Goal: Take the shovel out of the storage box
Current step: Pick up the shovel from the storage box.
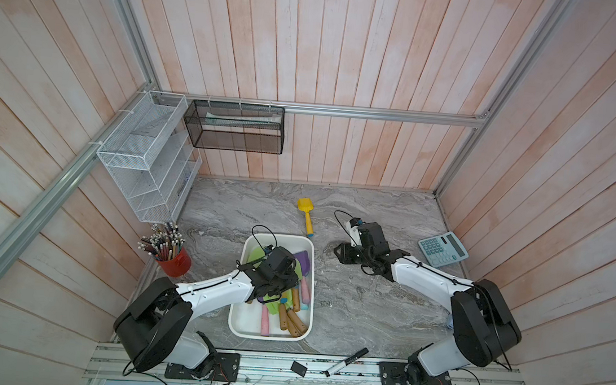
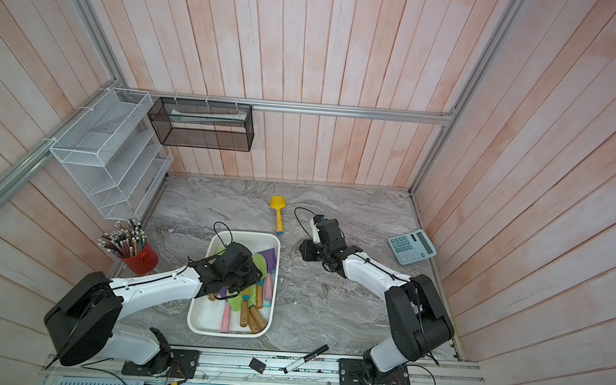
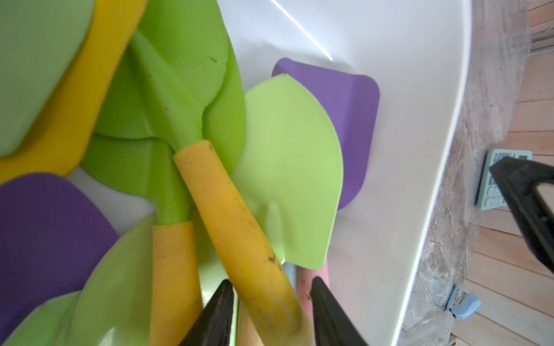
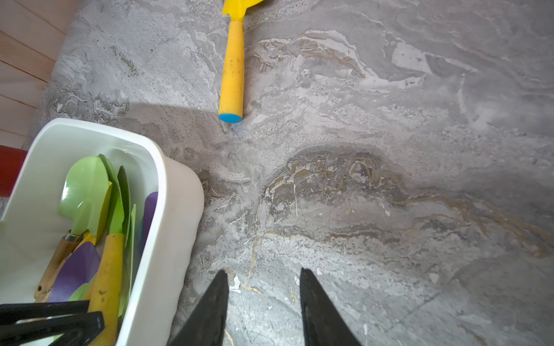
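Note:
The white storage box (image 1: pixel 278 236) sits at the table's front centre and holds several toy shovels with green and purple blades. My left gripper (image 3: pixel 271 281) is down inside the box. It is open, with its fingers either side of the yellow handle (image 3: pixel 233 227) of a green-bladed shovel. One finger lies against the handle and a gap shows at the other. My right gripper (image 4: pixel 263 272) hangs open and empty over bare table, just right of the box (image 4: pixel 162 191). A yellow shovel (image 1: pixel 306 216) lies on the table behind the box.
A blue calculator (image 1: pixel 443 248) lies at the right wall. A red cup of pencils (image 1: pixel 175 262) stands left of the box. A marker (image 1: pixel 347 361) and a small black piece (image 1: pixel 298 368) lie on the front rail. A white wire rack (image 1: pixel 147 158) and a black mesh basket (image 1: pixel 234 126) hang at the back left.

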Available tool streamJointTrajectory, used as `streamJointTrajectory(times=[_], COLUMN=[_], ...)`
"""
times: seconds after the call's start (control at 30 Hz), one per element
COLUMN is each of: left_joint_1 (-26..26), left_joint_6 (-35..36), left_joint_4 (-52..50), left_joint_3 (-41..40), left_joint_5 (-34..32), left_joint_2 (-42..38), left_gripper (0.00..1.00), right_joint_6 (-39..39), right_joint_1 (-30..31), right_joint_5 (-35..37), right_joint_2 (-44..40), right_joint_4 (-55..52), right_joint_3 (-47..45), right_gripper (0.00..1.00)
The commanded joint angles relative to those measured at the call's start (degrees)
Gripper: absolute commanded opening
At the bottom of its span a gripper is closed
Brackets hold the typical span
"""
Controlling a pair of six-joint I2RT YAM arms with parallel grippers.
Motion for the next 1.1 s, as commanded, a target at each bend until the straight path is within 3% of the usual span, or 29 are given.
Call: streamJointTrajectory(times=[0.0,0.67,1.07], left_joint_1=[0.4,0.3,-0.3], left_joint_6=[0.7,0.7,1.5], left_joint_4=[0.6,2.3,2.7], left_joint_3=[0.0,-1.6,-3.7], left_joint_5=[0.1,3.3,6.0], left_joint_2=[1.4,0.8,-11.1], left_gripper=[0.46,0.32,0.21], right_joint_6=[0.6,0.7,1.2], right_joint_1=[0.3,0.3,1.2], right_joint_5=[-0.5,-0.7,-1.2], right_joint_2=[-0.9,-0.8,-3.8], right_joint_4=[0.6,0.5,-0.7], right_joint_3=[-0.4,-0.4,-0.6], right_gripper=[0.41,0.39,0.38])
